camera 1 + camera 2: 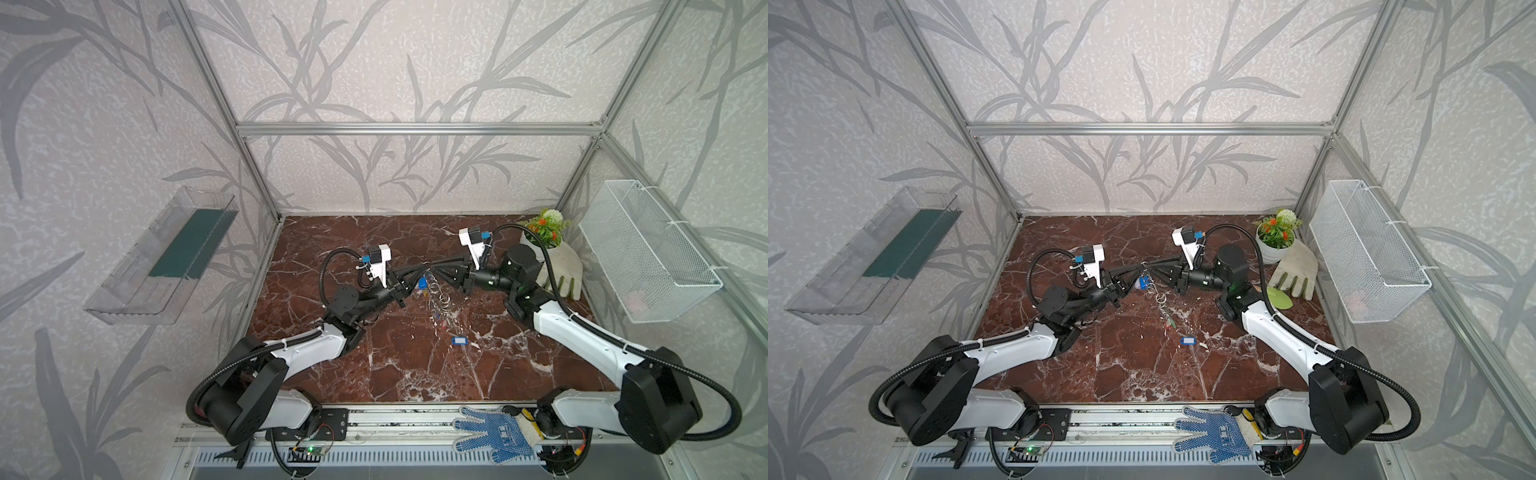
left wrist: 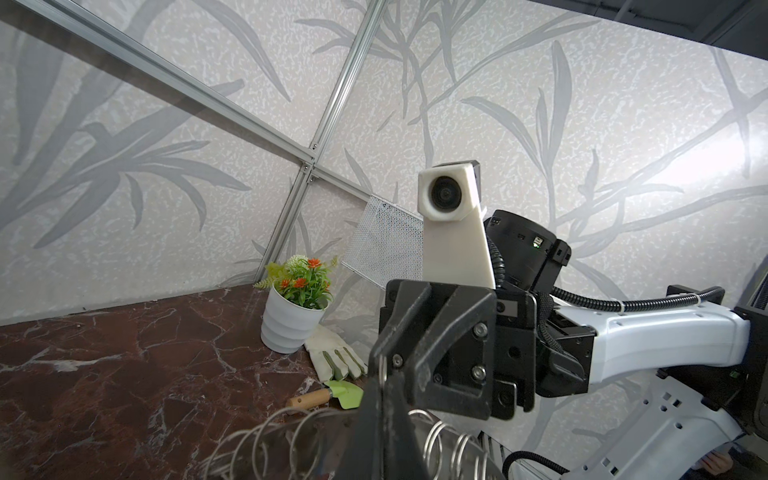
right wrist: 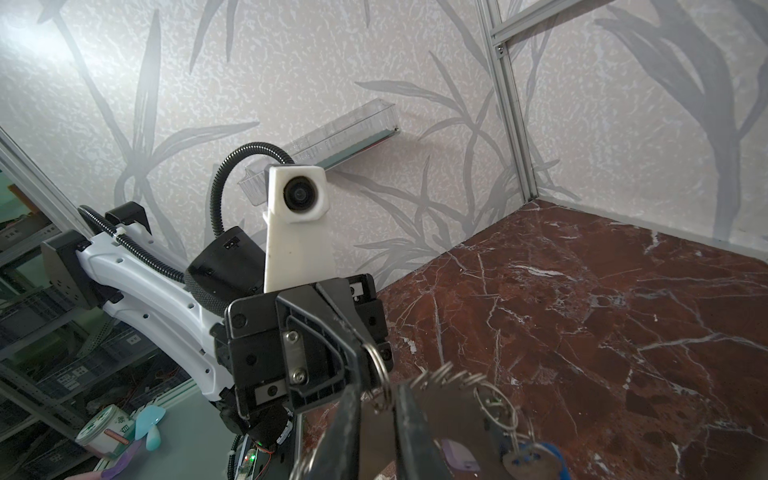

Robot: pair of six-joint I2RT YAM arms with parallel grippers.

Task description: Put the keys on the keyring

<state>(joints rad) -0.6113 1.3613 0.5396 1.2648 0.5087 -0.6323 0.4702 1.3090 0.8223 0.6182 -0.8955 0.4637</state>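
Note:
The keyring [image 1: 444,297] hangs in mid-air above the marble table [image 1: 374,365], between both grippers. It is a grey disc [image 3: 453,411] with wire split rings round its rim. My left gripper [image 1: 424,275] is shut on one split ring at the top of it. My right gripper [image 3: 377,390] faces it, its jaws narrowed round a split ring and the disc's edge. One of the keys, with a blue tag [image 1: 422,284], dangles from the keyring. Another blue-tagged key [image 1: 459,340] lies loose on the table in front.
At the back right stand a potted plant [image 1: 536,241], a white glove [image 1: 561,270] and a green trowel [image 1: 1279,297]. A wire basket [image 1: 648,249] hangs on the right wall, a clear shelf [image 1: 166,253] on the left. A blue-dotted glove [image 1: 494,432] lies on the front rail.

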